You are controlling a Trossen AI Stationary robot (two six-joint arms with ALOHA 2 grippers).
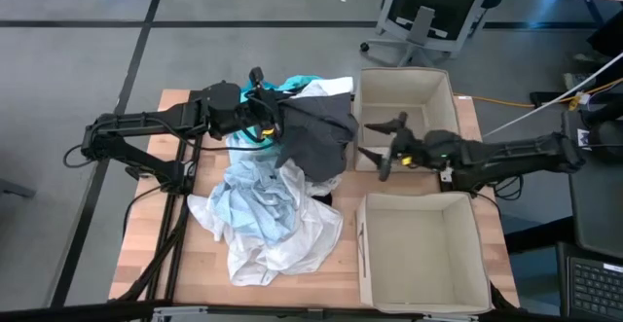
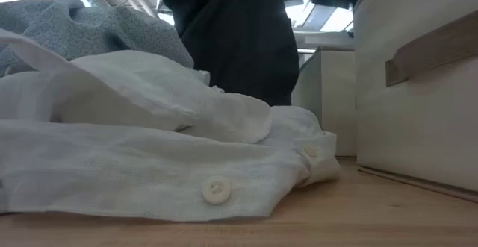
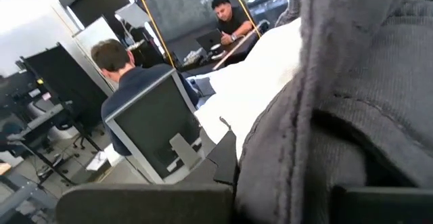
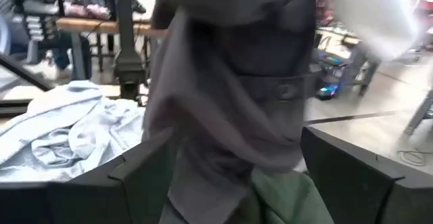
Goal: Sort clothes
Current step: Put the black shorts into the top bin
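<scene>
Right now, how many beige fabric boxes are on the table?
2. One box sits at the table's far right corner, the other box at the near right corner. The right hand hovers over the far one. Both look empty from above.

The dark grey garment (image 1: 316,132) hangs over the pile; beside it a teal cloth (image 1: 295,83) peeks out. Below the grey one lies a pale blue garment (image 1: 258,194), finely speckled, and a white shirt (image 1: 302,239) with cream buttons (image 2: 216,190). Two beige boxes (image 1: 458,288) flank it on the light wooden table (image 1: 146,234).
</scene>
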